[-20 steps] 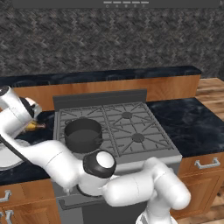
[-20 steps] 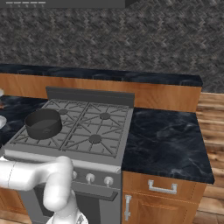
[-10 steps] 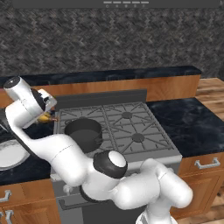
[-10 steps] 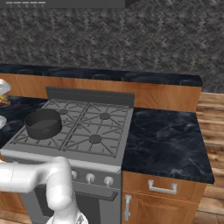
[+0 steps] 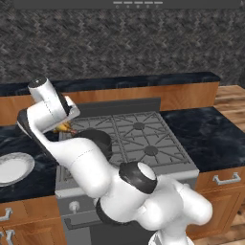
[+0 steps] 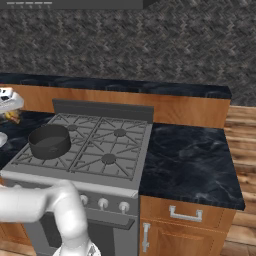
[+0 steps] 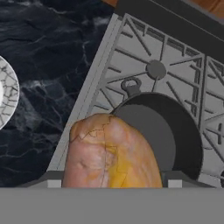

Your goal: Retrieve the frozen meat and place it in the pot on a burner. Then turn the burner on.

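Left base view: the white arm rises from the lower right, bends at a dark elbow joint and reaches up and left, its hand held above the left edge of the stove [image 5: 143,139]. The gripper [image 5: 64,128] points downward with one orange-brown piece of meat [image 5: 64,128] showing just under the hand, above the seam between stove and counter [image 5: 28,143]. One dark pot [image 5: 98,141] sits on the front-left grate, partly hidden by the arm. One white plate [image 5: 13,167] lies on the counter to the left, well apart from the stove.

Right base view: the hand enters at the left edge, with the meat [image 6: 12,118] beneath it, above the counter just left of the stove [image 6: 100,150]. One pot [image 6: 49,141] stands on the front-left grate. Three burners [image 6: 119,133] lie uncovered. Three knobs [image 6: 103,203] are visible on the front panel.

Hand view: the meat [image 7: 109,153] sits low in the centre, pinched between the gripper's jaws, which stand partly spread around it. Beyond it lies the pot [image 7: 175,131], empty, with one burner [image 7: 156,69] past it and the plate [image 7: 6,96] at the left edge.
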